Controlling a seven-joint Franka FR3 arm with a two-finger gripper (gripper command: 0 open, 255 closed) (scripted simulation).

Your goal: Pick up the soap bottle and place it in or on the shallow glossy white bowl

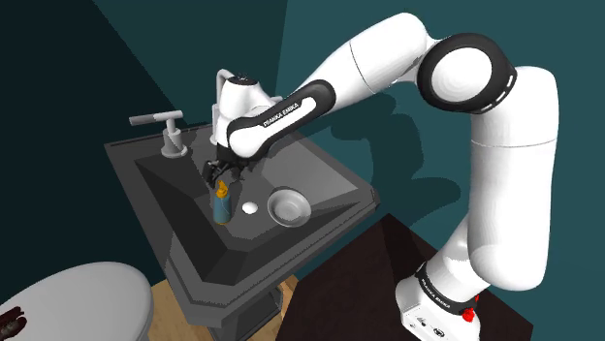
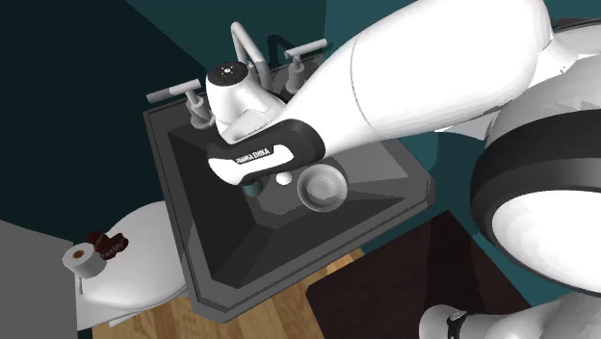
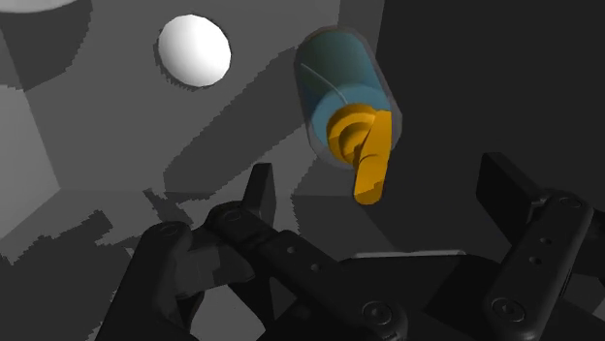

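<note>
The pincer [image 3: 383, 199] was seen released, its two black fingers [image 3: 257, 199] set well apart with nothing clasped between them. It was held just above the soap bottle [image 3: 341, 82], whose orange pump head [image 3: 366, 153] lay close to the middle of the gap, while the translucent blue body lay beyond the fingertips and was not yet straddled. No contact with the bottle was visible.

The bottle was found standing upright inside the dark grey sink [image 1: 334, 179]. Beside the bottle a white rounded object [image 1: 251, 207], like a ball or egg, was seen. The shallow white bowl [image 1: 288, 205] was set near the bottle, on the far side of that object, in the same basin. Behind the bottle, at the sink's back rim, a grey tap handle [image 1: 160, 118] was mounted.

The step in hand was judged to be the descent for the grasp. It would be done well if the pincer were lowered straight down past the pump head, so that the round body and not the thin nozzle was taken between the fingers. The body should be centred before closing, since a smooth cylinder could be squeezed out sideways. A short lift over the white object would then be needed, and a low release, as a tall bottle could be tipped by a shallow bowl.
</note>
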